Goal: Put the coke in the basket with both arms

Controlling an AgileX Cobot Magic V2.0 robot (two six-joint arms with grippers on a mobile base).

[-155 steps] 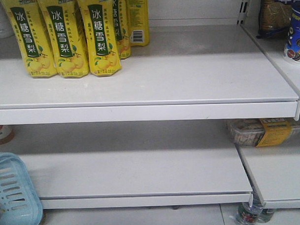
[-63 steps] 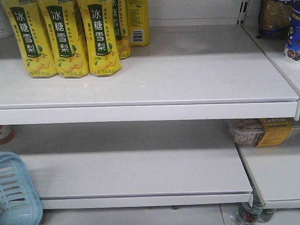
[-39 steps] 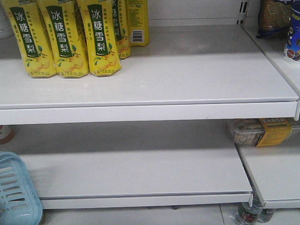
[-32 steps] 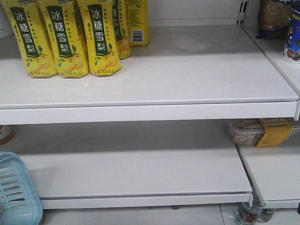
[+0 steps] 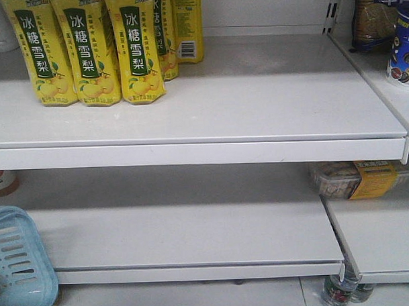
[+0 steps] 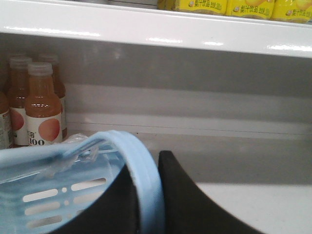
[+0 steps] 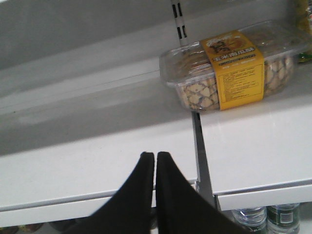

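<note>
The coke is out of view in every frame. The pale blue slotted basket (image 5: 19, 267) hangs at the lower left of the front view, in front of the bottom shelf. In the left wrist view my left gripper (image 6: 148, 168) is shut on the basket's rim (image 6: 139, 156), one black finger inside the wall and one outside. The basket wall (image 6: 48, 183) fills the lower left of that view. My right gripper (image 7: 155, 156) is shut with nothing between its fingers, in front of the lower shelf's edge. Neither gripper shows clearly in the front view.
Yellow pear-drink bottles (image 5: 86, 50) stand on the upper shelf (image 5: 257, 111). Peach-coloured drink bottles (image 6: 43, 112) stand at the back of the lower shelf. A clear snack box with a yellow label (image 7: 233, 68) lies on the right-hand shelf. Small bottles (image 5: 338, 293) stand on the floor beneath.
A dark arm part showed at the front view's bottom right corner half a second ago and has nearly slipped out of frame. The basket has barely shifted.
</note>
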